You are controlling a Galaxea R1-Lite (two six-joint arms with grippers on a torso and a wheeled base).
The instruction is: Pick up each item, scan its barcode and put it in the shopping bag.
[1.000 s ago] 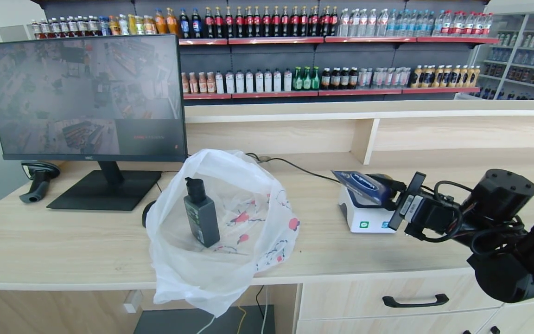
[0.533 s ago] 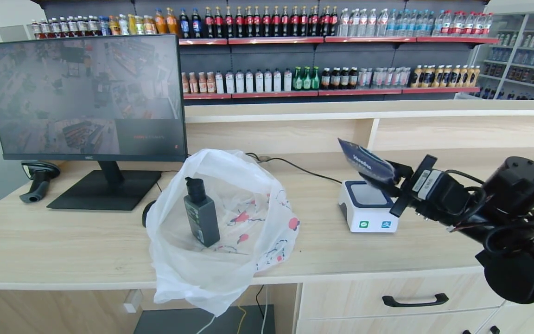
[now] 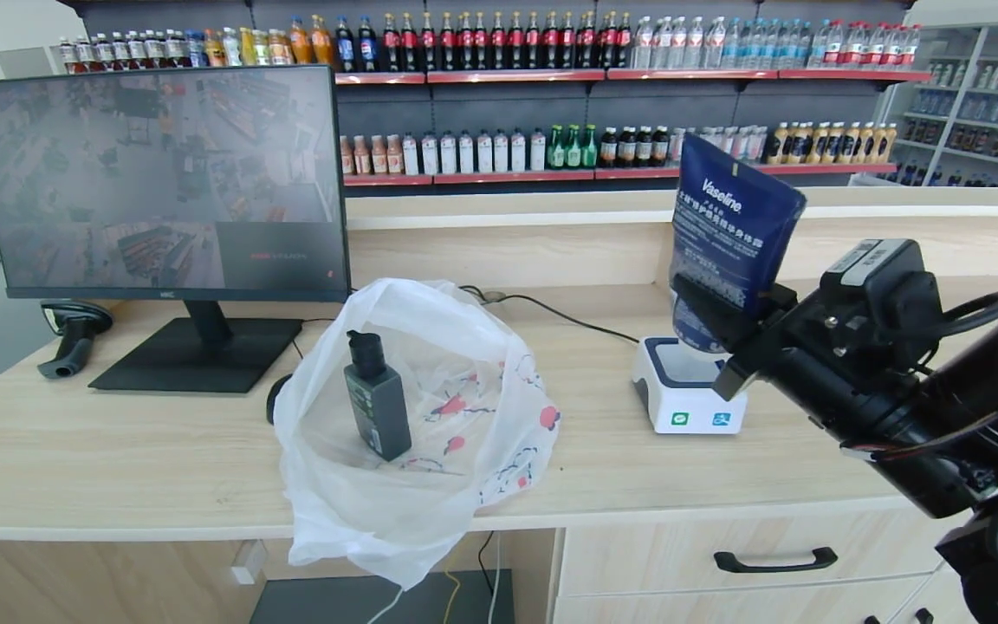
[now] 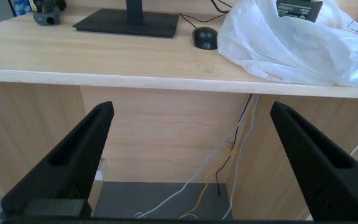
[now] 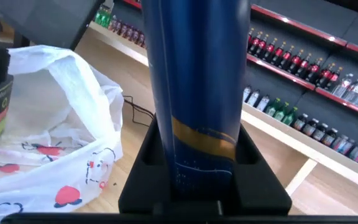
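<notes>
Blue first, from the head camera: a soft pouch (image 3: 735, 234) pinched at its lower end by the right gripper (image 3: 707, 316), upright, printed face toward the camera, raised over the white scanner (image 3: 688, 394). On the light wooden counter (image 3: 118, 459), left of the scanner, the white shopping bag (image 3: 499, 381), mouth wide open, with a dark pump bottle (image 3: 375, 399) upright inside. Just beside the bag on its left, a black mouse (image 3: 275, 399). Farther left, a monitor (image 3: 165, 182) on its stand and a handheld scanner (image 3: 73, 334) near the counter's left end. Behind it all, shelves of drink bottles (image 3: 551, 52).

From the left wrist: the left gripper (image 4: 191, 162) spread wide, nothing between its fingers (image 4: 73, 162), low in front of the counter's front panel and under the edge of the top. Loose cables (image 4: 235, 155) down that panel. Above the edge, the bulge of the shopping bag, the mouse and the monitor's foot.

From the right wrist: the pouch again, upright, dark blue with a gold band just above the grip, squeezed from both sides between the two black fingers (image 5: 148, 149). Beyond and lower, the shopping bag with its red print, the pump bottle inside it. Farther back, the counter's raised ledge and the shelves of drink bottles.
</notes>
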